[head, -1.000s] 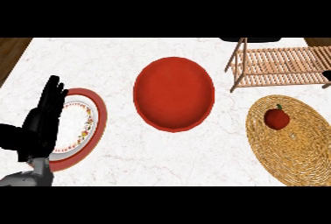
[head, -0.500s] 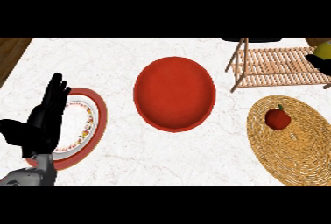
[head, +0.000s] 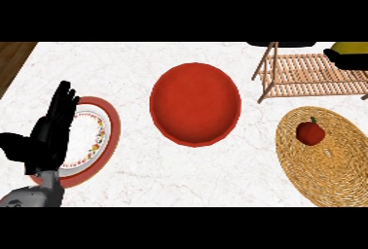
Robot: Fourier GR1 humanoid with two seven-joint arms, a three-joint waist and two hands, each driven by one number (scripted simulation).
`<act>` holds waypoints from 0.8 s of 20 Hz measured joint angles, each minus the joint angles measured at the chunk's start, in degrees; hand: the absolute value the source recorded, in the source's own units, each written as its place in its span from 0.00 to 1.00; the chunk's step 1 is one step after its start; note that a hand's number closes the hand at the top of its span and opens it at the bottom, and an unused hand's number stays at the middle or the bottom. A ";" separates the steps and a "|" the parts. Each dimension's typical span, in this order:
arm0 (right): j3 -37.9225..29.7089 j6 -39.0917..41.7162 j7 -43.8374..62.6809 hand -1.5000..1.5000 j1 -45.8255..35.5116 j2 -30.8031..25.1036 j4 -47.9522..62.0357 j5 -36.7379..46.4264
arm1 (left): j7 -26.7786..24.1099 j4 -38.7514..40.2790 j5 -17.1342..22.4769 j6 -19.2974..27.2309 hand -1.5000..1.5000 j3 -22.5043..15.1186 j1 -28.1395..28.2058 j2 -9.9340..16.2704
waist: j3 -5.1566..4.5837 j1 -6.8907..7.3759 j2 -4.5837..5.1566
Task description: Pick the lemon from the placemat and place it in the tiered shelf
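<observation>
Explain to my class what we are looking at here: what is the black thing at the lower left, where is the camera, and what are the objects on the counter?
The camera sits where a humanoid robot's head would be, looking steeply down at a white marble counter. The black shape at lower left is the robot's left hand, on a grey forearm; it is open, fingers straight, resting above a red-rimmed patterned plate and holding nothing. In the middle lies a plain red bowl. At right is a woven straw placemat with a red fruit on it that looks like an apple. At the upper right stands a wooden slatted shelf. Over its far right edge a yellow object shows against something black, probably the right hand carrying the lemon, but too little shows to be sure.
</observation>
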 measured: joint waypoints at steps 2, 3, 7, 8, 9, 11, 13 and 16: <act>-1.43 -0.10 -0.91 0.00 -2.36 -0.82 4.33 -1.35 | 0.09 0.02 -0.31 0.29 0.50 -0.05 -0.15 -0.41 | 0.01 0.11 0.04; -1.50 -0.05 -1.13 0.00 -3.34 -0.82 5.99 -1.74 | 0.36 -0.21 -0.59 0.37 0.50 -0.18 -0.13 -0.54 | 0.01 0.08 0.02; -2.19 0.86 -4.34 0.00 -6.32 -2.36 13.97 -2.90 | 0.62 -1.90 -0.69 -0.16 0.50 -0.05 1.28 -0.53 | 0.01 0.29 0.08; -2.36 0.98 -5.17 0.00 -7.38 -2.85 15.88 -3.12 | -0.28 -1.31 -0.65 -0.31 0.50 0.11 1.24 -0.76 | 0.03 0.30 0.11; -2.58 0.77 -6.29 0.00 -8.11 -3.05 17.77 -3.37 | -0.38 -1.01 -0.82 -0.31 0.50 0.12 1.22 -0.90 | 0.02 0.34 0.13; -3.20 1.27 -8.51 0.00 -9.23 -3.66 20.58 -4.29 | 0.66 -1.63 -1.15 -0.18 0.50 -0.08 0.66 -1.04 | 0.04 0.39 0.17; -3.49 1.92 -9.59 0.00 -10.72 -4.03 21.75 -5.19 | 0.33 -1.47 -0.65 -0.82 0.50 0.47 0.90 -0.90 | 0.04 0.32 0.13; -4.74 2.58 -11.75 0.00 -11.76 -4.73 22.39 -7.25 | 0.67 -1.90 -0.69 -1.09 0.50 0.91 1.36 -0.69 | 0.03 0.20 0.07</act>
